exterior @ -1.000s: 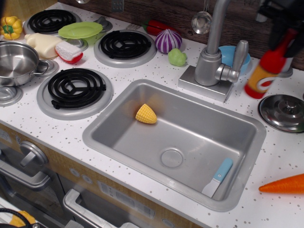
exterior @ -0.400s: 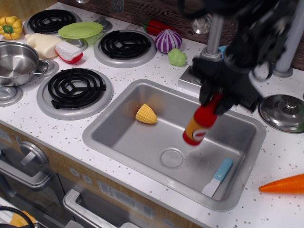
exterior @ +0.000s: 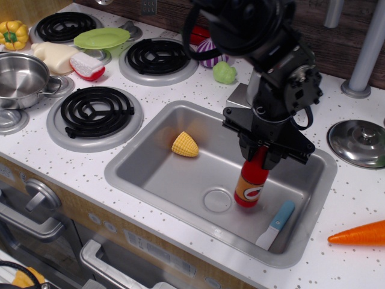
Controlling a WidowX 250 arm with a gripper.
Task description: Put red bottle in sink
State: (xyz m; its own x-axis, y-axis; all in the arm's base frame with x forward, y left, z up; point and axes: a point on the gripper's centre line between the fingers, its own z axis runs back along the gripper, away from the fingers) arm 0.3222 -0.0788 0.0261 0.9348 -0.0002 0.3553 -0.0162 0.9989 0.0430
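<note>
The red bottle [exterior: 251, 182] with its orange label stands upright on the floor of the sink [exterior: 180, 174], just right of the round drain. My black gripper [exterior: 260, 152] reaches down from above and is shut on the bottle's neck and cap. The bottle's base looks to be touching the sink floor. The arm hides the faucet and part of the sink's back rim.
In the sink lie a yellow corn piece [exterior: 184, 144] at the left and a blue spatula [exterior: 276, 224] at the right. An orange carrot [exterior: 358, 233] and a steel lid [exterior: 360, 142] lie right of the sink. Burners, a steel pot [exterior: 21, 79], and toy food stand at the left.
My gripper carried the red bottle from the counter at the back right over the sink and lowered it to the sink floor beside the drain.
</note>
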